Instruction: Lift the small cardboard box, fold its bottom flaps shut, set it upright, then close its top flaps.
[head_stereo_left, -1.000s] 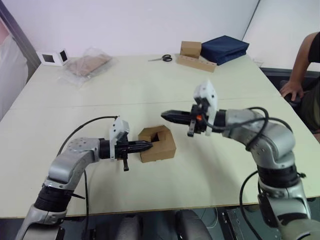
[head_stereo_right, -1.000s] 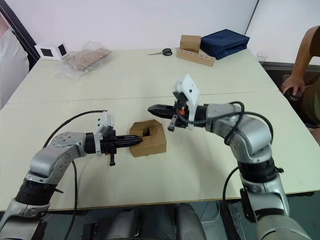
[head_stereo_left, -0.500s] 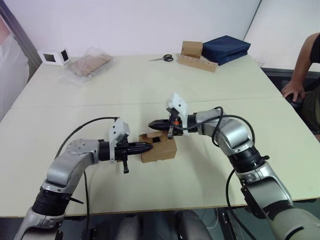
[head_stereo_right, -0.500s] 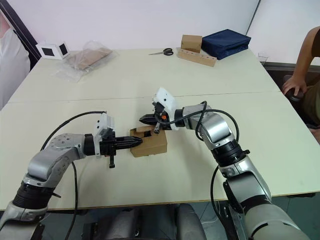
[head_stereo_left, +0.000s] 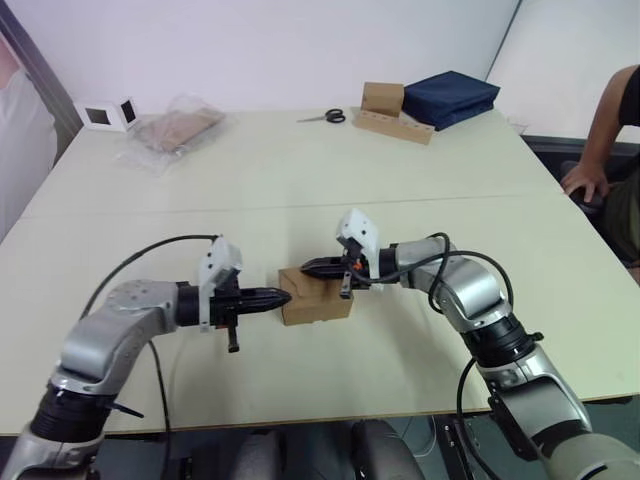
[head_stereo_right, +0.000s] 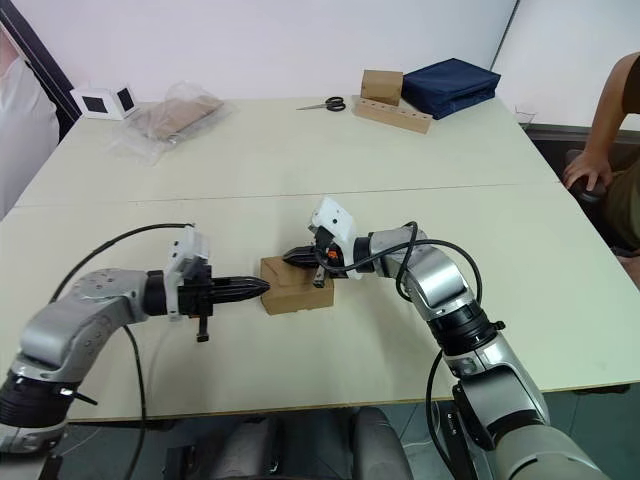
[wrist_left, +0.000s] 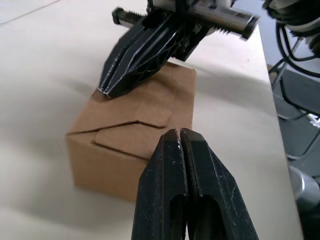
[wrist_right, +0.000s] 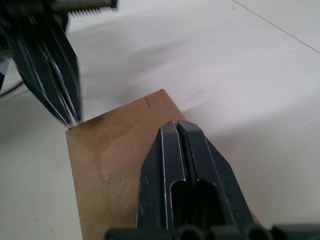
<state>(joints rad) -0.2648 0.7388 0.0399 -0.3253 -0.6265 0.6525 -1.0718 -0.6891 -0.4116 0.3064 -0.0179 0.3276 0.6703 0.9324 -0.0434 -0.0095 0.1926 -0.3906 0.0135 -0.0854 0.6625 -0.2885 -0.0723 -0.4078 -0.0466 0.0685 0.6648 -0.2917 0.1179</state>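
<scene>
The small cardboard box (head_stereo_left: 318, 298) stands upright on the table near the front middle. Its top flaps (wrist_left: 131, 131) lie folded flat, with a trapezoid seam showing between them. My left gripper (head_stereo_left: 286, 296) is shut, and its tip sits at the box's left upper edge. My right gripper (head_stereo_left: 307, 267) is shut too, its tip resting on the far part of the box's top. In the left wrist view, the right gripper's fingers (wrist_left: 131, 65) press down at the far edge of the top. The two tips point at each other across the box.
At the back left lie a clear plastic bag (head_stereo_left: 176, 127) and a small white device (head_stereo_left: 107, 114). Scissors (head_stereo_left: 326, 117), a tan box with a long strip (head_stereo_left: 392, 112) and a navy bag (head_stereo_left: 449, 97) sit at the back right. A person's arm (head_stereo_left: 606, 130) is at the right edge.
The top flaps stood up and open a second ago and now lie flat. My right gripper swung in from the right and came down onto the box's top. My left gripper drew back slightly leftward.
</scene>
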